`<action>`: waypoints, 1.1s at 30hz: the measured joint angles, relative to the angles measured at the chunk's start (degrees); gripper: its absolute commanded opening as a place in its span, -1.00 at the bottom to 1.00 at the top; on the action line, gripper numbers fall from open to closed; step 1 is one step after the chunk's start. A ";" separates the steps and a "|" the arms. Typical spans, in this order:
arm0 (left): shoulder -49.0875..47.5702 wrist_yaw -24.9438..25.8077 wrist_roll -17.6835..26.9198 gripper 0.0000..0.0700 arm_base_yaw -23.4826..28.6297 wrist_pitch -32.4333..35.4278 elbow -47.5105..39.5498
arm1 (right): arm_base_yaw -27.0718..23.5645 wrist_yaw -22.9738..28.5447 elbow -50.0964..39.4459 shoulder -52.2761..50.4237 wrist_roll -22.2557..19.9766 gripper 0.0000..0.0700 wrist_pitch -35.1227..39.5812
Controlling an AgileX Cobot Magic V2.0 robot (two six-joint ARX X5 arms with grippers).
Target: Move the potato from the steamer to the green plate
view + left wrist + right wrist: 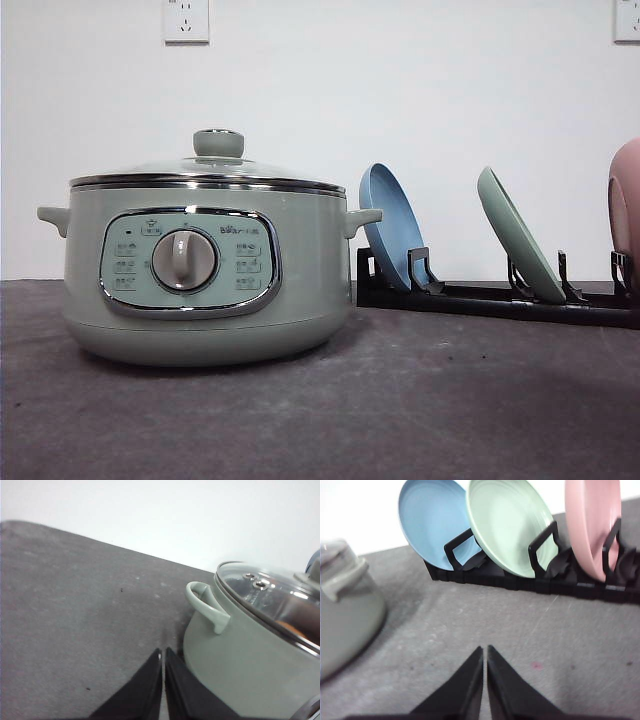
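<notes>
The sage-green steamer stands on the grey table at the left with its knobbed glass lid on. Through the lid an orange-brown patch, the potato, shows inside the pot. The green plate leans upright in a black rack to the steamer's right, between a blue plate and a pink one. My left gripper is shut and empty, low over the table beside the steamer's side handle. My right gripper is shut and empty over the table, short of the green plate.
The blue plate stands in the rack's slot nearest the steamer and the pink plate at the far right. A white wall with sockets backs the table. Bare grey tabletop lies in front of the steamer and rack.
</notes>
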 measured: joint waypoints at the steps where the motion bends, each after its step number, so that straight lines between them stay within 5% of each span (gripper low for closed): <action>1: 0.00 0.02 -1.19 -1.00 -0.02 -0.18 0.14 | 0.00 0.00 0.18 0.00 0.83 -1.00 -0.24; 6: 0.29 0.02 -5.92 -0.99 0.00 -1.49 3.99 | 0.00 0.05 4.69 0.02 2.95 -1.00 -0.81; 14: 6.60 0.73 -6.66 -0.99 -0.02 -9.52 17.85 | 0.00 1.42 16.87 1.16 3.27 -1.00 -3.76; 33: 32.10 14.56 8.87 -0.99 -0.13 -34.47 52.09 | 0.00 0.23 50.27 25.41 -9.37 -1.00 -31.12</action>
